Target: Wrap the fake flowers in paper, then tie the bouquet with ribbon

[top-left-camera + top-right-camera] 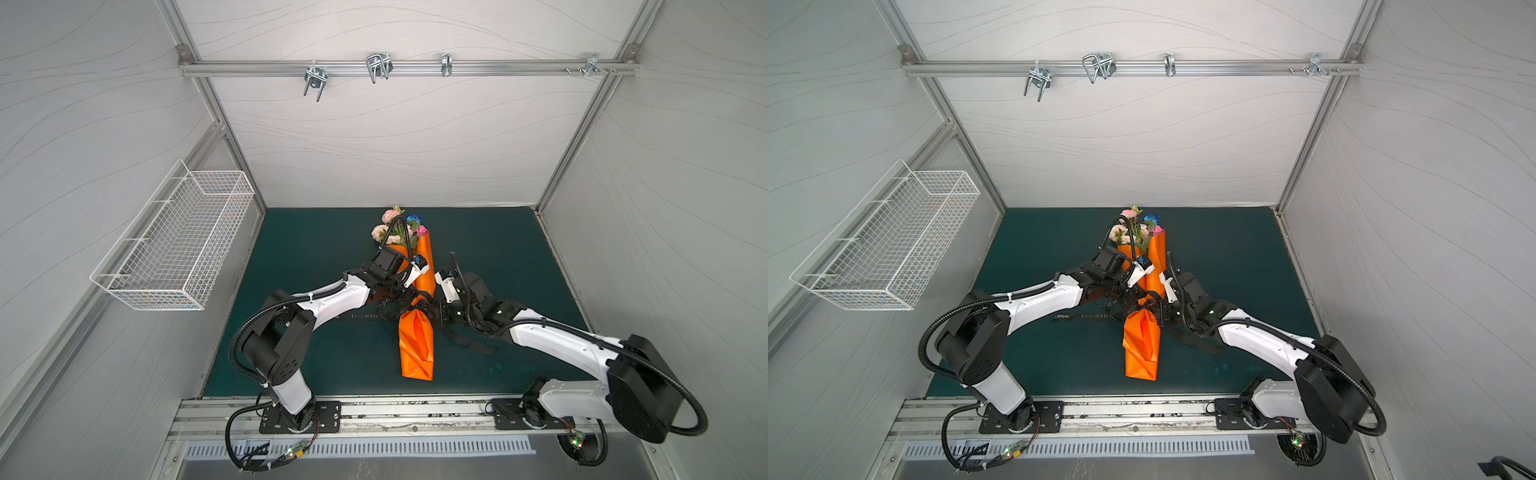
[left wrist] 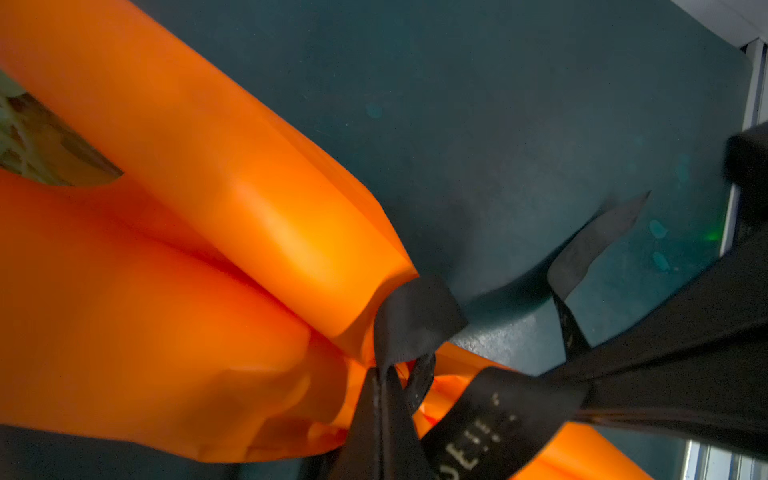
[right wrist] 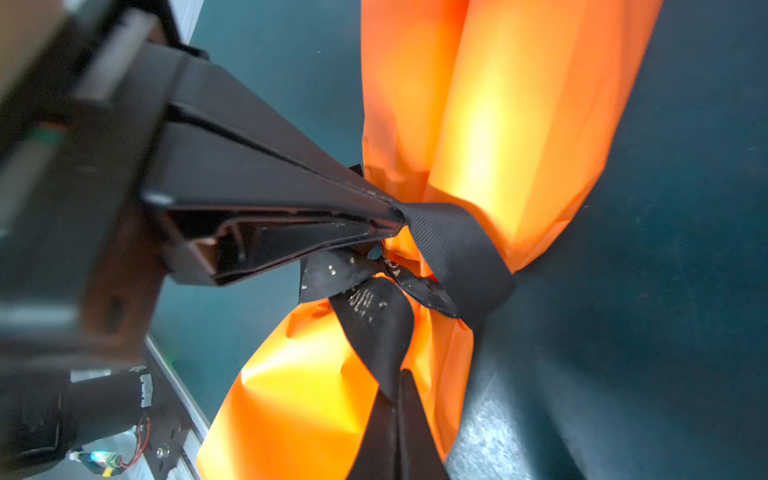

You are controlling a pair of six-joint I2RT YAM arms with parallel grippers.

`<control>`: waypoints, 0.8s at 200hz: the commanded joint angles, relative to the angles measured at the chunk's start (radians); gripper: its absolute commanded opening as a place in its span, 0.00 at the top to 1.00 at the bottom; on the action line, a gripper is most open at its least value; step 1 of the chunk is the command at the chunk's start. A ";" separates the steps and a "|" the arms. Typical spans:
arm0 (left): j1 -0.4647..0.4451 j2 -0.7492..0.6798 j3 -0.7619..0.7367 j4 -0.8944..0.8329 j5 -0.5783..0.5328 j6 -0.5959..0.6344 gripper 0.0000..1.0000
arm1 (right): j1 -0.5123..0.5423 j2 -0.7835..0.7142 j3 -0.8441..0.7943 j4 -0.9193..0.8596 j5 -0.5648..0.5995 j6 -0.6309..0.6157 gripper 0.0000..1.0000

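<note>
The bouquet of fake flowers (image 1: 394, 232) (image 1: 1130, 231) lies on the green mat, its pink, cream and blue blooms pointing to the back wall. Orange wrapping paper (image 1: 415, 351) (image 1: 1141, 351) (image 2: 174, 216) (image 3: 498, 104) covers its stems. A black ribbon with white lettering (image 1: 360, 317) (image 1: 1084, 316) (image 2: 415, 316) (image 3: 457, 249) is cinched round the paper's waist. My left gripper (image 1: 405, 302) (image 1: 1139, 300) (image 2: 382, 372) (image 3: 397, 214) is shut on one ribbon strand at the knot. My right gripper (image 1: 433, 312) (image 1: 1159, 312) (image 3: 397, 388) is shut on another strand, close beside it.
A white wire basket (image 1: 174, 245) (image 1: 888, 245) hangs on the left wall. Metal hooks (image 1: 378, 66) sit on the rail at the back. A loose ribbon tail (image 1: 473, 345) (image 1: 1200, 345) trails over the mat (image 1: 311, 249) under the right arm.
</note>
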 commanded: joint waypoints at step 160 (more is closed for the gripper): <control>-0.028 -0.107 -0.065 0.091 0.014 -0.162 1.00 | 0.036 0.200 0.046 0.254 0.175 0.238 1.00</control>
